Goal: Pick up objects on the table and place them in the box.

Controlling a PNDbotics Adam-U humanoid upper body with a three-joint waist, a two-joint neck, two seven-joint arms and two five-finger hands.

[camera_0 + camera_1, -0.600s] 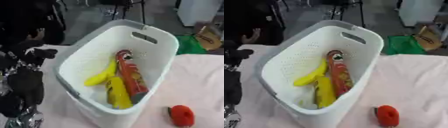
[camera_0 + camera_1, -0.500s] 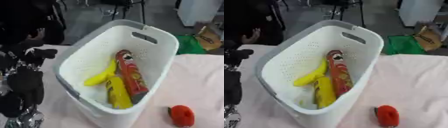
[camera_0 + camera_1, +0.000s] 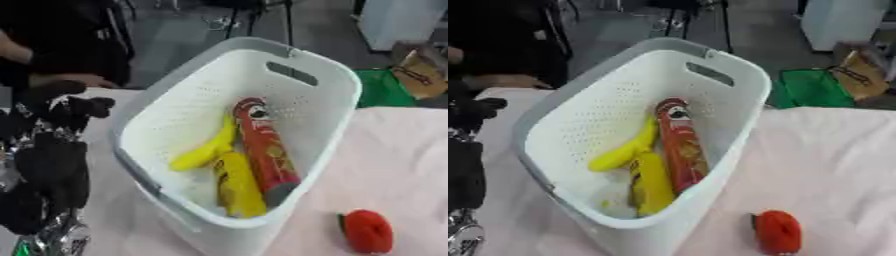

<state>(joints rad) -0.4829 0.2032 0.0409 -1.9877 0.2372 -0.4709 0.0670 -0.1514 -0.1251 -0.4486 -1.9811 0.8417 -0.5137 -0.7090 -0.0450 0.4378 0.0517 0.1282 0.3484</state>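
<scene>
1. Nearest us, to the right of the white basket (image 3: 324, 125) and just off its near corner, a red object (image 3: 367, 231) lies on the pale cloth of the table (image 3: 842, 165). It sits clear of the basket wall, apart from everything else, and it is the one thing I can see not yet put away.

2. On the other side of the basket, at the near left, the robot's left hand (image 3: 66, 107) is raised beside the basket's left rim, with the dark arm running down to the lower corner. Its black fingers look bent, yet nothing shows between them, so I would call it open and empty.

3. Against the views from half a second back, nothing has shifted: the left hand, the basket and the red object all sit as they did. I judge this a pause between picks.

4. Inside the basket, three things lie on the floor: a yellow bottle (image 3: 238, 187) toward the near end, a banana (image 3: 206, 150) leaning to its left, and a red tube can (image 3: 265, 150) along its right, running toward the far handle slot.

5. The right hand appears in neither view, so its state I cannot tell. The red object lies on that side, which suggests the right arm would be the natural one to fetch it.
</scene>
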